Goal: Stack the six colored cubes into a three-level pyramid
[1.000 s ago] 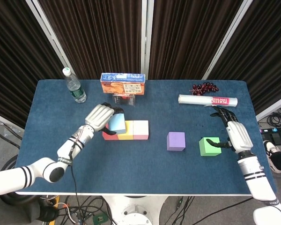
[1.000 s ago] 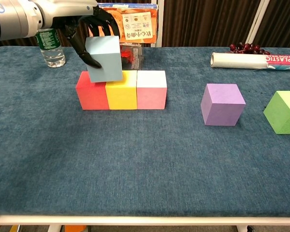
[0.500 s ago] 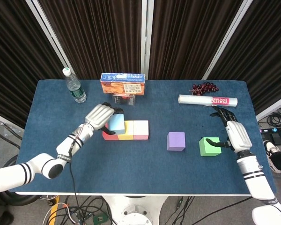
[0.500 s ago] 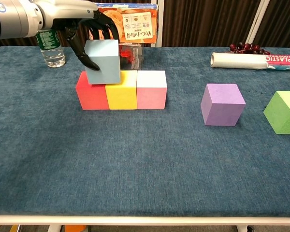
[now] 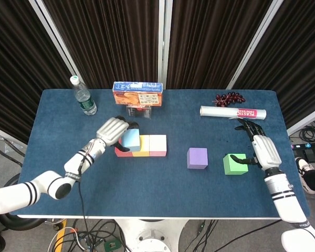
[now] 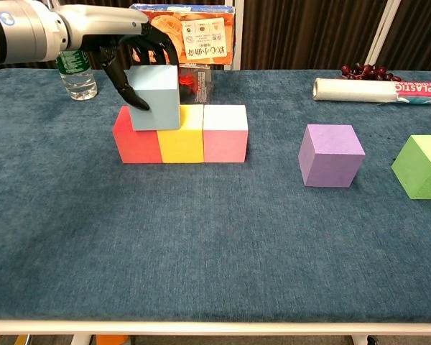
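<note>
A red cube (image 6: 136,139), a yellow cube (image 6: 181,140) and a pink cube (image 6: 225,134) stand in a row on the table. My left hand (image 5: 111,130) holds a light blue cube (image 6: 156,98) from above and behind, over the seam between red and yellow; whether it rests on them I cannot tell. A purple cube (image 5: 197,158) sits alone to the right. Beside it is a green cube (image 5: 234,164), with my right hand (image 5: 262,149) hovering above it, not touching it, fingers spread.
A water bottle (image 5: 83,96) stands at the back left. An orange box (image 5: 138,94) stands behind the row, with a small clear container (image 6: 197,80) in front of it. A plastic wrap roll (image 5: 232,112) and grapes (image 5: 229,98) lie at the back right.
My left hand has turned the light blue cube more upright and lowered it closer onto the red and yellow cubes. My right hand has stayed by the green cube.
</note>
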